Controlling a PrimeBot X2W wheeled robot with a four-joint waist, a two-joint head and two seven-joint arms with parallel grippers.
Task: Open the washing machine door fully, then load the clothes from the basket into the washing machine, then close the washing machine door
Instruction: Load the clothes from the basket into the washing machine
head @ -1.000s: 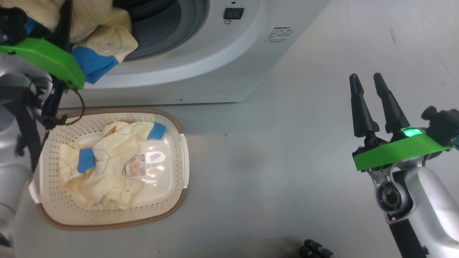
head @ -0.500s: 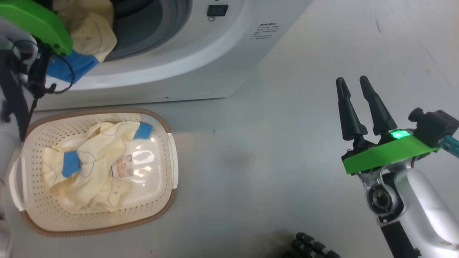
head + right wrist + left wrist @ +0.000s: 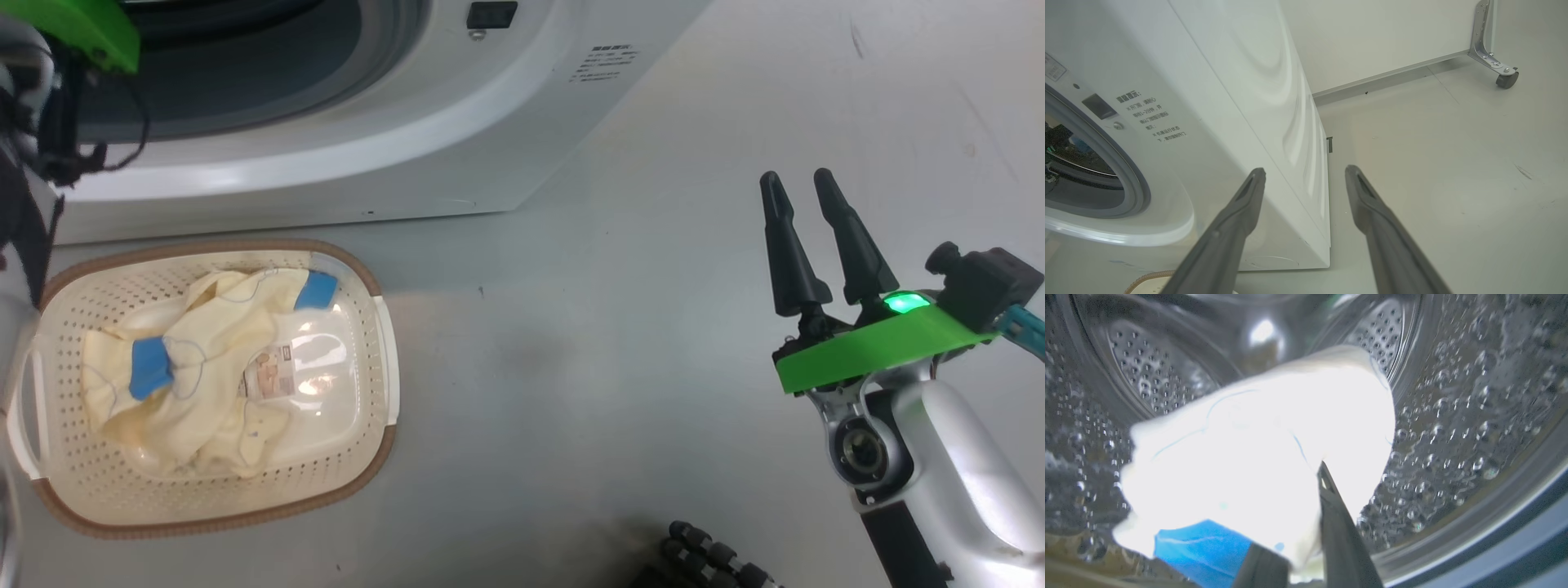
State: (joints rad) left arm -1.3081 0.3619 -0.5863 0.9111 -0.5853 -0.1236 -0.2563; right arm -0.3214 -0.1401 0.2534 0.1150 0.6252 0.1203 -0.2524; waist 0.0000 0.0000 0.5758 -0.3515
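My left gripper (image 3: 1296, 539) is inside the washing machine's dimpled steel drum (image 3: 1453, 416). Its two dark fingers are pinched on a pale yellow garment (image 3: 1257, 449), which bulges up in front of the wrist camera, overexposed almost to white, with a bright blue patch (image 3: 1200, 547) at its lower edge. One finger (image 3: 1339, 531) shows plainly against the cloth; the other is mostly covered by it. From the head camera I see that arm's green bracket (image 3: 73, 28) at the top left, at the mouth of the washing machine (image 3: 367, 171), where the grey rubber gasket (image 3: 388, 57) curves round the dark opening.

The basket (image 3: 359, 482) sits on the grey floor (image 3: 571, 367) just in front of the machine; I cannot tell whether the two touch. More of the clothes (image 3: 204, 367) lie crumpled in its left half with two blue patches showing. The label (image 3: 265, 380) on the basket's bottom is bare beside them, under a glare.

My right gripper (image 3: 793, 178) hangs well off to the right over bare floor, jaws spread and holding nothing. Its wrist camera looks past the fingers at the machine's white side panel (image 3: 1274, 102) and the printed notice (image 3: 1149, 116) beside the opening. Far back by the wall there is a caster (image 3: 1506, 77) on a metal bracket
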